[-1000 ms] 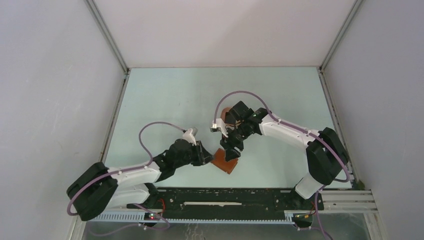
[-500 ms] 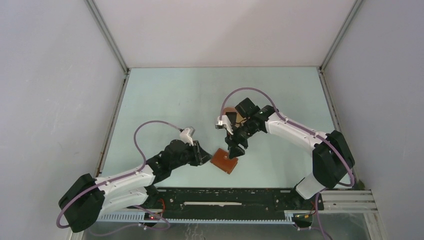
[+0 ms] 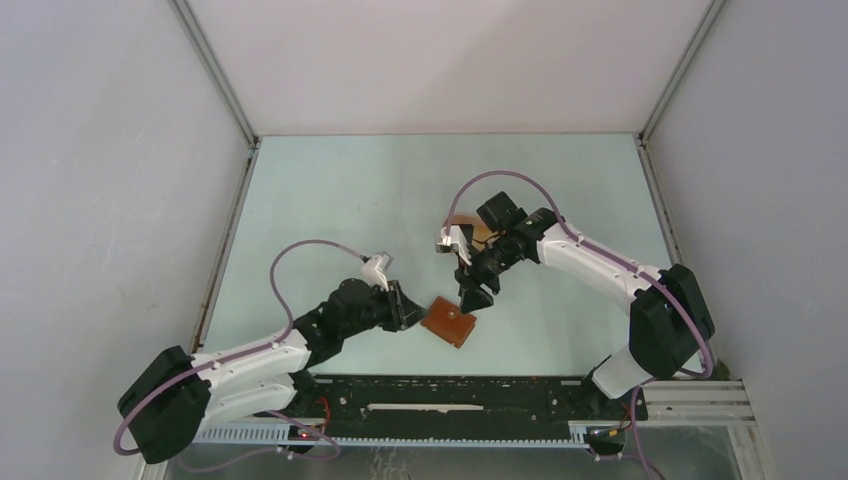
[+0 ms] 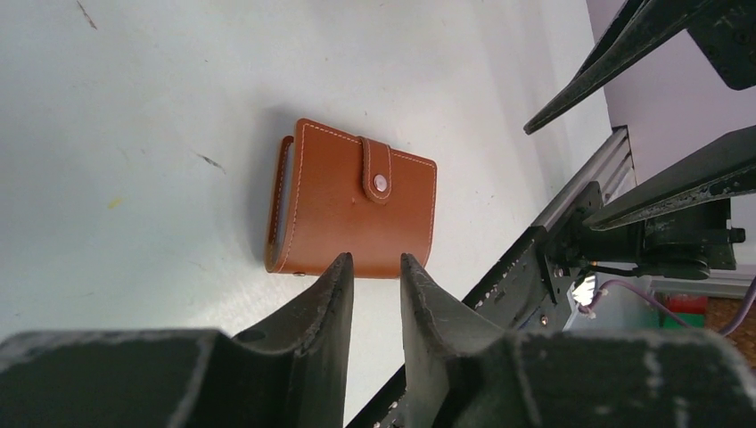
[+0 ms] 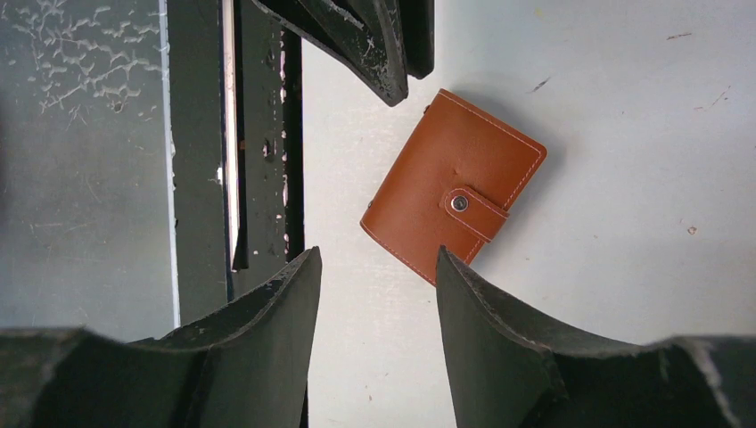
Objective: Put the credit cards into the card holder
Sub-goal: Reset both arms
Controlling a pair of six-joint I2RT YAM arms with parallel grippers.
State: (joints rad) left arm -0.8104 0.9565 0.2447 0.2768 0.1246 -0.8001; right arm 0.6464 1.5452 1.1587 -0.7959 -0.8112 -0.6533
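Observation:
The card holder lies folded on the pale table near the front rail, its snap tab fastened. It is reddish-brown leather in the left wrist view and in the right wrist view. My left gripper sits just left of it, jaws a little apart with nothing between them, tips short of its edge. My right gripper hovers above its far side, open and empty. No credit cards show in any view.
A tan-orange object peeks out behind the right wrist, mostly hidden. The black front rail runs along the near edge, close to the card holder. Grey walls enclose the table on three sides.
The right gripper has lifted and drawn back from the card holder toward the far right. The left arm swung its elbow left early on, then stayed. The card holder has not moved.

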